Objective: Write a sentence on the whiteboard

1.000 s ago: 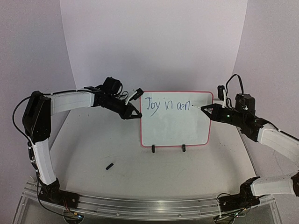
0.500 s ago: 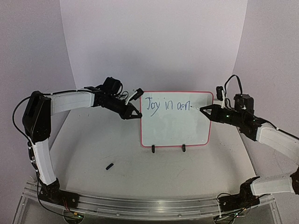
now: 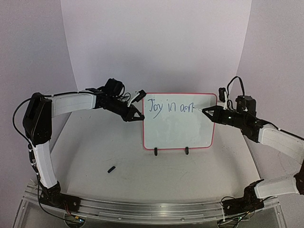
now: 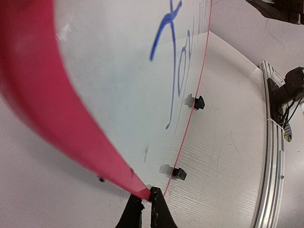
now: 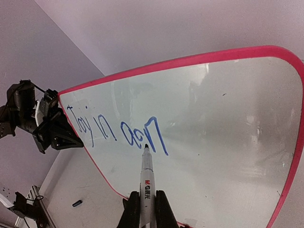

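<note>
The whiteboard, white with a pink-red rim, stands upright on two black clip feet mid-table. The sentence in blue marker runs along its top: "Joy in" and a few more letters. My left gripper is shut on the board's left rim, its fingertips pinching the pink edge. My right gripper is shut on a white marker. The marker's tip is at the board, just below the last blue letters.
A small black marker cap lies on the table front left, also in the right wrist view. A white backdrop curves behind the board. The metal rail with the arm bases runs along the near edge.
The right gripper and marker have shifted slightly left and up at the end of the writing, and the last stroke looks the same. The left arm and board have not moved.
</note>
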Controlling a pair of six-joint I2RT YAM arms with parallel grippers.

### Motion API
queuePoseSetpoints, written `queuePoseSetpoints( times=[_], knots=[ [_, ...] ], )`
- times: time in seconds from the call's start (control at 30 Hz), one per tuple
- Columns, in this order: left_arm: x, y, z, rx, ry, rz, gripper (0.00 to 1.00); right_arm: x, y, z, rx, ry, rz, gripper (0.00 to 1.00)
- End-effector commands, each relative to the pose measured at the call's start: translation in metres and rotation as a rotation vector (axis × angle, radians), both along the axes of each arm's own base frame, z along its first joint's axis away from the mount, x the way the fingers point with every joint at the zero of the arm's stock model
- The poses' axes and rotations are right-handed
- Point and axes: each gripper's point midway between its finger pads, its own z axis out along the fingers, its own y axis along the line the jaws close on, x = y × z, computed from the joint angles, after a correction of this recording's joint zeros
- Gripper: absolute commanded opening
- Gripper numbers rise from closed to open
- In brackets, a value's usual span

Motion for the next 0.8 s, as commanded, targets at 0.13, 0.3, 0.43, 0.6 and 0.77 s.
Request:
queuePoseSetpoints(
  times=[0.13, 0.3, 0.43, 0.6, 0.77],
  knots=[
    [-0.015, 0.008, -0.035, 0.141, 0.028, -0.019, 0.00, 0.018, -0.011, 0.022, 0.017, -0.073, -0.097, 0.00],
    [-0.016, 0.007, -0.036, 0.142, 0.028, -0.022, 0.00, 0.020, -0.012, 0.022, 0.013, -0.077, -0.109, 0.00],
    [-0.016, 0.008, -0.036, 0.143, 0.029, -0.022, 0.00, 0.024, -0.012, 0.016, 0.007, -0.062, -0.115, 0.00],
    [-0.016, 0.007, -0.036, 0.143, 0.029, -0.024, 0.00, 0.021, -0.018, 0.009, -0.007, -0.044, -0.139, 0.00],
    [-0.016, 0.007, -0.035, 0.142, 0.028, -0.024, 0.00, 0.012, -0.021, -0.008, -0.024, 0.002, -0.144, 0.00]
  ],
)
